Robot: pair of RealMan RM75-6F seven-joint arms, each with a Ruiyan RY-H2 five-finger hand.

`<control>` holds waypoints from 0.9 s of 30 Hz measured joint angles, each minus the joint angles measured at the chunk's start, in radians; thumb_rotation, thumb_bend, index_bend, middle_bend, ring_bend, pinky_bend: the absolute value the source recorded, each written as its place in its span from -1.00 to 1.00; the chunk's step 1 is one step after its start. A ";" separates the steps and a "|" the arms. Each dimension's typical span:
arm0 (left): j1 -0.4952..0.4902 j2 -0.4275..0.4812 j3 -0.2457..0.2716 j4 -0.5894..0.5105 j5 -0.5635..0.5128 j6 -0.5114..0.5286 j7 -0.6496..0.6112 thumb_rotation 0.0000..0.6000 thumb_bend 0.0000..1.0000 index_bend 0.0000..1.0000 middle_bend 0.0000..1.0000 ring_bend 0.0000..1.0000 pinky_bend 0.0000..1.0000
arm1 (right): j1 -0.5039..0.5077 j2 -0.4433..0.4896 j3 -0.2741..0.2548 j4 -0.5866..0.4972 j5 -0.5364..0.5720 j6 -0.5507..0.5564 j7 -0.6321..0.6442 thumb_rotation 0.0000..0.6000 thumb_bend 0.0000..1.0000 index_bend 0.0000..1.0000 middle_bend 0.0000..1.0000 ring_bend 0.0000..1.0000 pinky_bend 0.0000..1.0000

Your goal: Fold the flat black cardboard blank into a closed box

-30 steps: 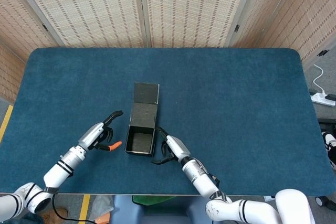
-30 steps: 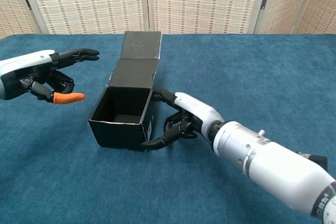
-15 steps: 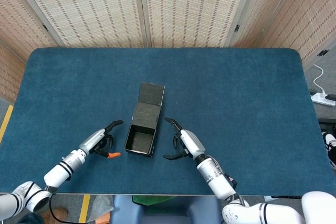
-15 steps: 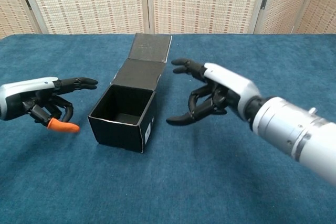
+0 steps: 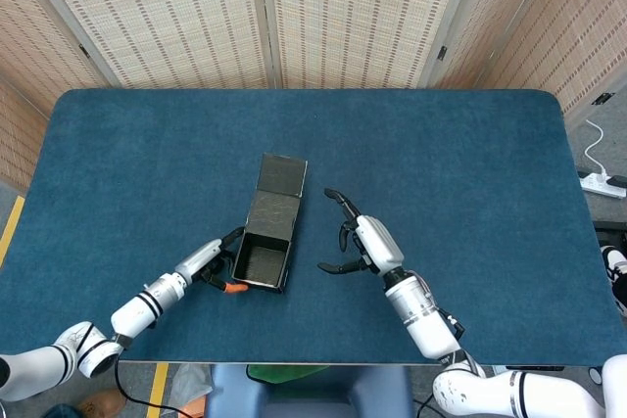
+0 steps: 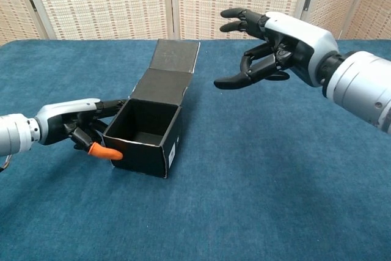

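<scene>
The black box (image 6: pixel 148 126) sits near the middle of my blue table (image 6: pixel 263 181), open at the top with its lid flap lying back flat behind it. My left hand (image 6: pixel 85 128) touches the box's left wall, fingers loosely curled, gripping nothing. My right hand (image 6: pixel 269 44) hovers well right of it, fingers spread, empty

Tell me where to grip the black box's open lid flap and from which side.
Pinch the lid flap at its free far edge, coming from the box's right, where the right hand hovers open. It lies back, hinged behind the opening; the left hand is at the left wall.
</scene>
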 measured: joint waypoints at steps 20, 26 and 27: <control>0.022 -0.086 -0.031 0.097 -0.031 0.041 -0.175 1.00 -0.60 0.07 0.06 0.37 0.84 | 0.033 -0.022 0.022 0.140 0.219 -0.097 0.020 1.00 -0.99 -1.00 -0.70 0.26 1.00; 0.042 -0.018 -0.041 0.001 -0.029 0.090 -0.148 1.00 -0.60 0.07 0.06 0.37 0.84 | 0.135 -0.090 0.072 0.277 0.388 -0.202 -0.022 1.00 -0.99 -1.00 -0.64 0.28 1.00; 0.045 -0.007 -0.042 -0.016 -0.028 0.097 -0.141 1.00 -0.60 0.07 0.06 0.37 0.84 | 0.156 -0.107 0.084 0.301 0.411 -0.216 -0.027 1.00 -0.99 -1.00 -0.64 0.28 1.00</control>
